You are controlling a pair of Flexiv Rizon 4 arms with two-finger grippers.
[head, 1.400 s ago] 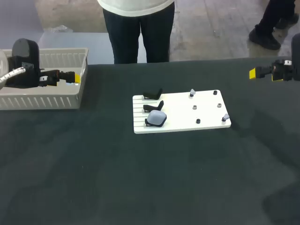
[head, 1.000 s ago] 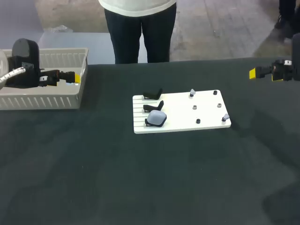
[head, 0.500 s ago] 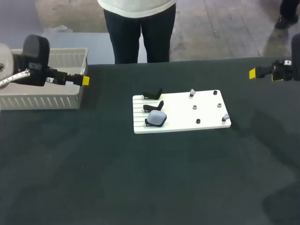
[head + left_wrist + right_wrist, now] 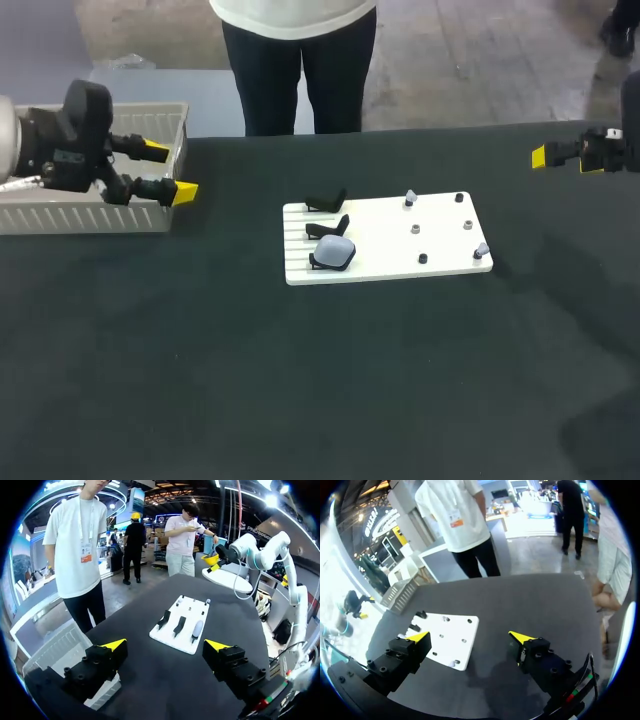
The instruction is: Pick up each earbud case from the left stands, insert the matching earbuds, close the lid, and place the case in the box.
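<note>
A white board [image 4: 440, 245] lies mid-table with three black stands along its left edge. A pale grey earbud case [image 4: 334, 254] rests on the nearest stand; the other two stands [image 4: 328, 214] are bare. Two small earbuds [image 4: 410, 199] [image 4: 481, 249] sit on pegs on the board's right part. My left gripper [image 4: 165, 171] hangs open and empty by the right end of the white box [image 4: 90, 215], well left of the board. In the left wrist view the case [image 4: 196, 628] is far ahead of my left gripper [image 4: 167, 647]. My right gripper [image 4: 472, 637] is open and empty, off the board's far right.
The box [image 4: 55, 650] lies under and beside the left fingers. From the right wrist, the board [image 4: 451, 635] is ahead of the gripper, with the box [image 4: 402, 594] beyond it. Dark tabletop surrounds the board on all sides.
My left arm has come out from over the box toward the right and turned its wrist, so its fingers now stand one behind the other. The right arm has kept still.
</note>
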